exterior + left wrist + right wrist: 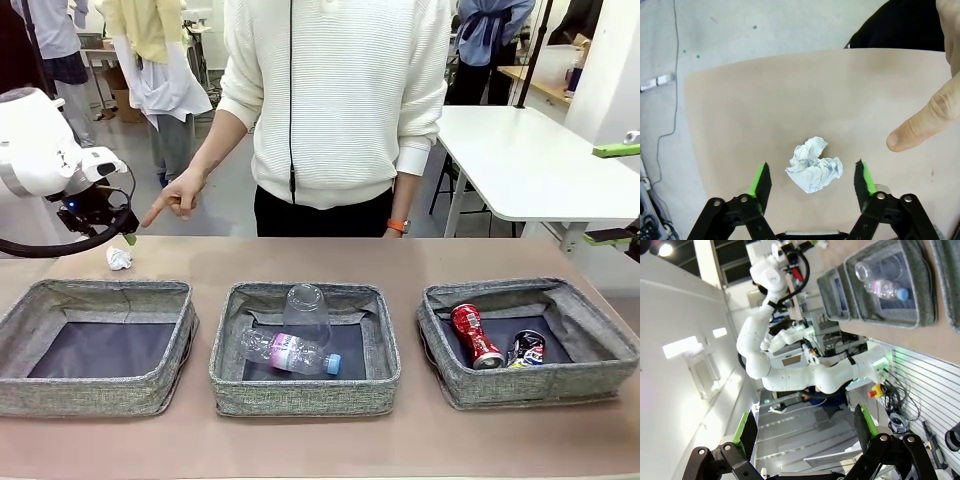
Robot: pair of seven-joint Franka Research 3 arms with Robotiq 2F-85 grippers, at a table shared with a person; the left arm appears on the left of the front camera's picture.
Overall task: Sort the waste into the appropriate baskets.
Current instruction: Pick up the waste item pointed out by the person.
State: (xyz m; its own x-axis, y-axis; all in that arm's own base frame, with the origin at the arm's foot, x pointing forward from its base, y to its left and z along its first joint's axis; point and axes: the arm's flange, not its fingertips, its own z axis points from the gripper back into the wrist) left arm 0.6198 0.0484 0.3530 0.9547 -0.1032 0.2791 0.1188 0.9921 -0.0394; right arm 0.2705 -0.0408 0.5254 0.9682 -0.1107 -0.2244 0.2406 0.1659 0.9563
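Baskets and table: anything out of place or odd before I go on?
One stray: the crumpled white paper wad lies on the table behind the left basket, between the open left gripper fingers. A person's hand points at it. Nothing spilled.

A robotics laboratory or test room. A white robot arm (771, 335) stands on a base fitted with a red emergency-stop button (872, 392) and loose cables (896, 405). A plain tan surface (320, 440) carries three grey fabric bins (305, 345). Behind it are a smooth grey floor (215, 190), a white work table (525, 160) and further desks, with bright ceiling lights (682, 346).
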